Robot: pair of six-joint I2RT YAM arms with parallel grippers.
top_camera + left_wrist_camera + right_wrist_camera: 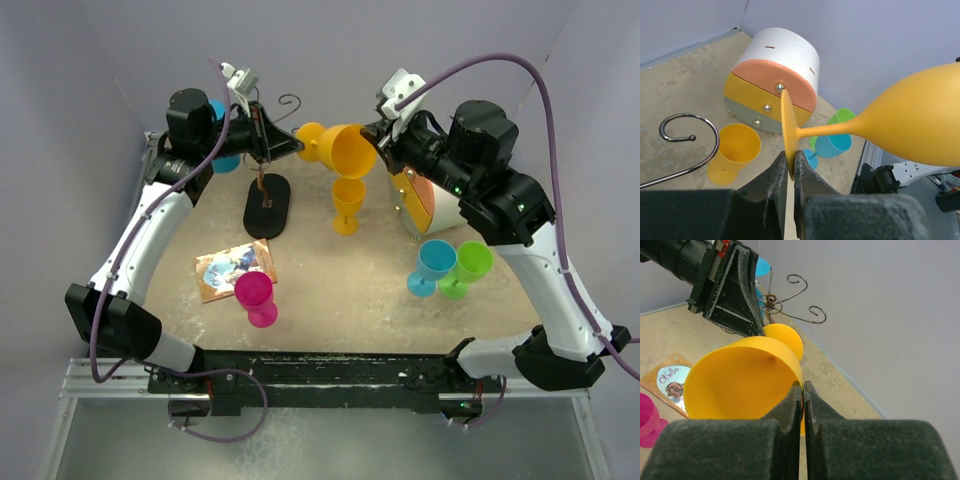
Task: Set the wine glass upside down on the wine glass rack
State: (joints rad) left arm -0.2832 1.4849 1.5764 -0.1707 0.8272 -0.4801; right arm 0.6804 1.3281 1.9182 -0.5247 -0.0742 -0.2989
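The right gripper point(803, 387) has its jaws closed on the bowl rim of the wine glass point(740, 377); the left gripper point(790, 161) pinches the edge of its foot disc. The glass lies horizontal and airborne between them, upper centre of the overhead frame, just right of the wine glass rack point(267, 207). Judged step: handover. Next, the right must release and the foot must slide into a curled arm, bowl down. Glass: smooth orange, apparently plastic, tulip bowl, slim stem. Rack: thin dark wire, spiral tips, black oval base.
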